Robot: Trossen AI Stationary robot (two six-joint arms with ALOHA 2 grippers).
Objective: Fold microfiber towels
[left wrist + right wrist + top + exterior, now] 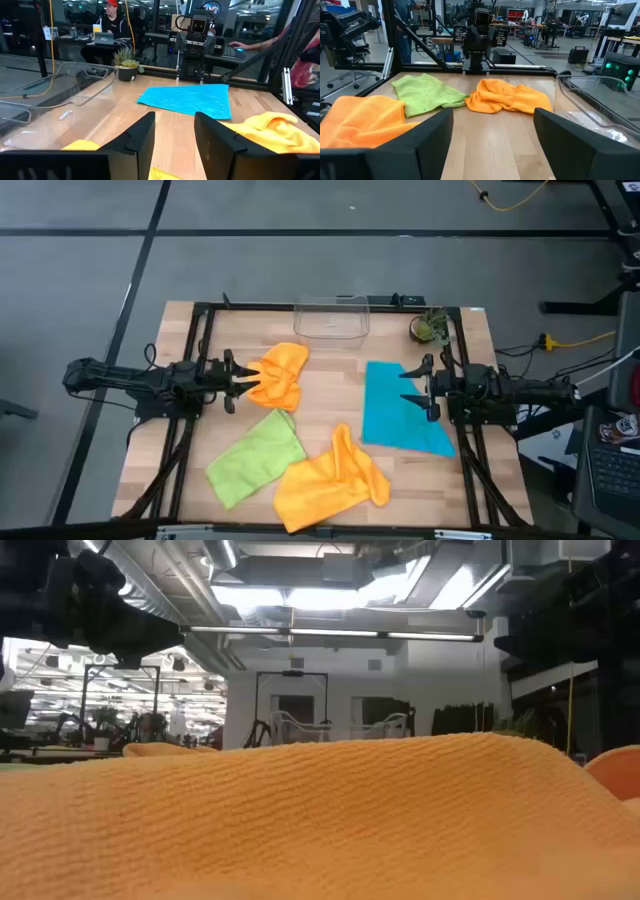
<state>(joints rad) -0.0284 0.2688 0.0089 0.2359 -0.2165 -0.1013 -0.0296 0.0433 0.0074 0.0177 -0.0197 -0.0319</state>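
One orange towel (280, 376) lies crumpled at the table's left-centre. My left gripper (238, 383) is open at its left edge, and orange cloth shows beside and under the fingers in the left wrist view (175, 142). The teal towel (395, 418) lies flat at the right. My right gripper (417, 388) is open over its right part, and the right wrist view (492, 145) shows only bare wood between the fingers. The lime green towel (255, 457) lies mostly flat and the second orange towel (330, 477) lies bunched near the front edge. That orange towel fills the lower half of the low view (320, 820). My left gripper's open fingers (142, 142) stand at the left edge of the crumpled orange towel (272, 131), level, coming from the table's left. I cannot tell whether they touch the cloth.
A clear plastic bin (331, 318) stands at the far edge, with a small potted plant (429, 328) to its right. A black frame (205, 330) runs around the table. Bare wood lies between the orange and teal towels. People sit at desks beyond the table.
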